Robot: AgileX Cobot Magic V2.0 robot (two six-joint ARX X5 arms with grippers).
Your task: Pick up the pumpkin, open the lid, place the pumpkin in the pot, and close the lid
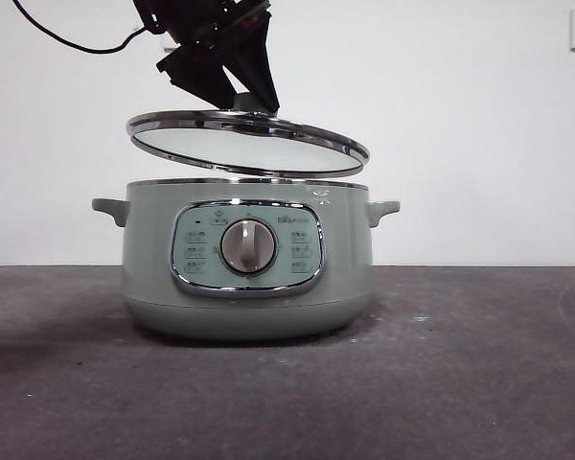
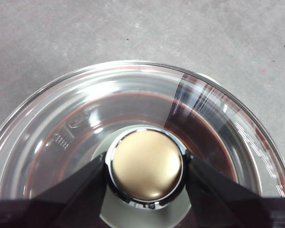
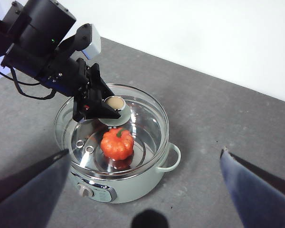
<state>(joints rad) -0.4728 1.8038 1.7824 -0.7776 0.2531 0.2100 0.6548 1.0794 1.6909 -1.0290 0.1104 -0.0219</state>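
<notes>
My left gripper (image 1: 252,99) comes down from above and is shut on the knob (image 2: 146,164) of the glass lid (image 1: 249,144). It holds the lid tilted a little above the sage-green pot (image 1: 249,278), with a gap between the steel rim and the pot's edge. In the right wrist view the orange pumpkin (image 3: 117,143) sits inside the pot (image 3: 147,185), seen through the lid (image 3: 149,118) beneath the left gripper (image 3: 104,107). My right gripper (image 3: 145,152) hangs high off to the side of the pot, open and empty.
The pot stands on a dark grey table (image 1: 479,364) with a white wall behind. A black cable (image 1: 67,38) runs off the left arm at the top left. A side handle (image 3: 170,159) of the pot sticks out towards the bare table.
</notes>
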